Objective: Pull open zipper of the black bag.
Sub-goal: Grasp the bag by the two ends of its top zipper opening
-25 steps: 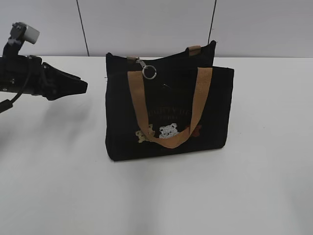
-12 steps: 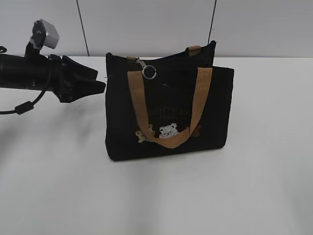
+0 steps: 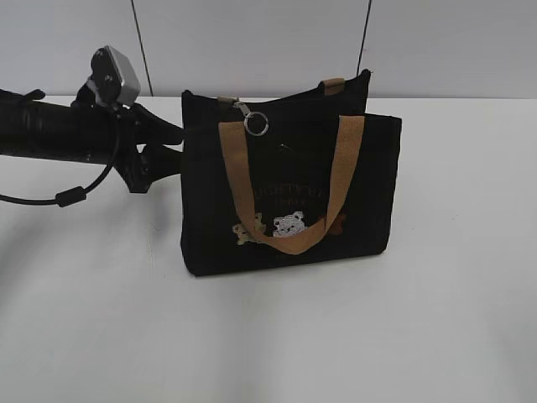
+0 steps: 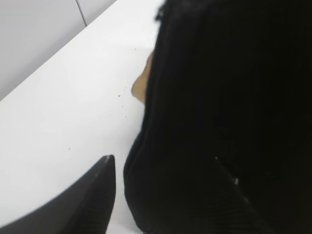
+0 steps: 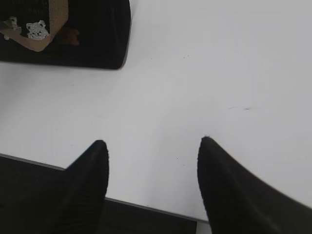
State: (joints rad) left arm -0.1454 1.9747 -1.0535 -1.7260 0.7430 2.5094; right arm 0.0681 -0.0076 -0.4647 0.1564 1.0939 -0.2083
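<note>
The black bag [image 3: 289, 168] stands upright mid-table, tan handles and small bears on its front. At the left end of the zipper along its top edge, the silver ring pull [image 3: 257, 125] hangs against the front. My left gripper [image 3: 174, 145] comes in level from the left, open, with its tips at the bag's upper left end. In the left wrist view the bag [image 4: 234, 97] fills the space between the jaws of the left gripper [image 4: 163, 163]; a gap shows beside the left finger [image 4: 103, 170]. My right gripper [image 5: 152, 146] is open over bare table, the bag [image 5: 97, 34] far ahead to its left.
The white table [image 3: 336, 336] runs around the bag on all sides. A grey panelled wall [image 3: 252, 42] stands behind it. The table's front edge [image 5: 146, 207] lies just under the right gripper. A tan webbing tab [image 4: 140, 87] shows at the bag's end.
My left arm has swung right from the far left until its tips reach the bag's left end, and its jaws have spread wider. The bag has not moved.
</note>
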